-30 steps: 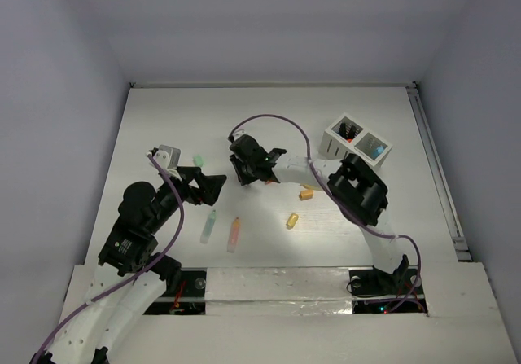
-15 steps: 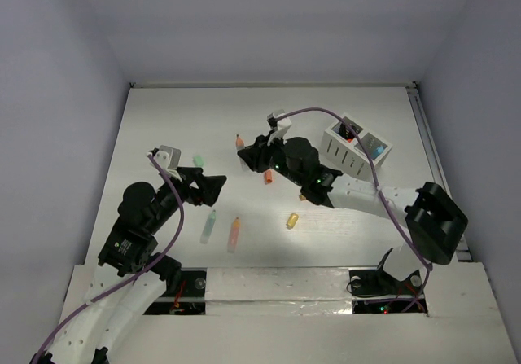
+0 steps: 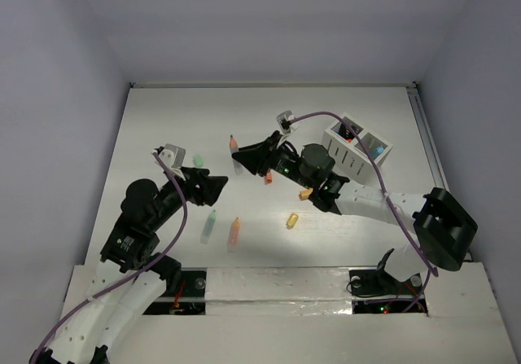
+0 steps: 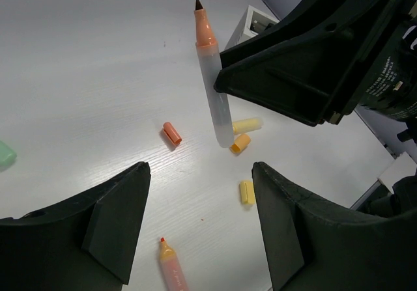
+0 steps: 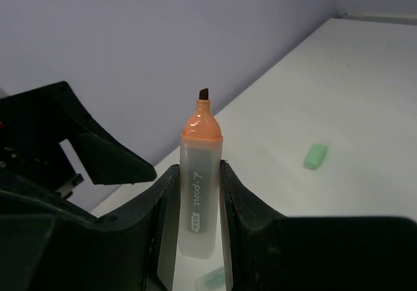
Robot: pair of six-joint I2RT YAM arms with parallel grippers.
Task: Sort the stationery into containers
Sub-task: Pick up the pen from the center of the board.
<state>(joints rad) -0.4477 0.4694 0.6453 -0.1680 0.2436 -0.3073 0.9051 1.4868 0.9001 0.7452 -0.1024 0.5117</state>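
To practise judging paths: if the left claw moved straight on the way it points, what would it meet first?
Probably the uncapped orange highlighter held in the right claw, ahead of the left claw; depth is unclear.

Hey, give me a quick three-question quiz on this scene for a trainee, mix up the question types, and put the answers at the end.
1. True or false: the right gripper holds an uncapped orange highlighter.
2. Multiple choice: the left gripper is A) shut tight, B) open and empty, C) out of view.
3. Fill in: the mint cap lies nearer the ___ arm's gripper.
Key: 1 true; 2 B; 3 left.
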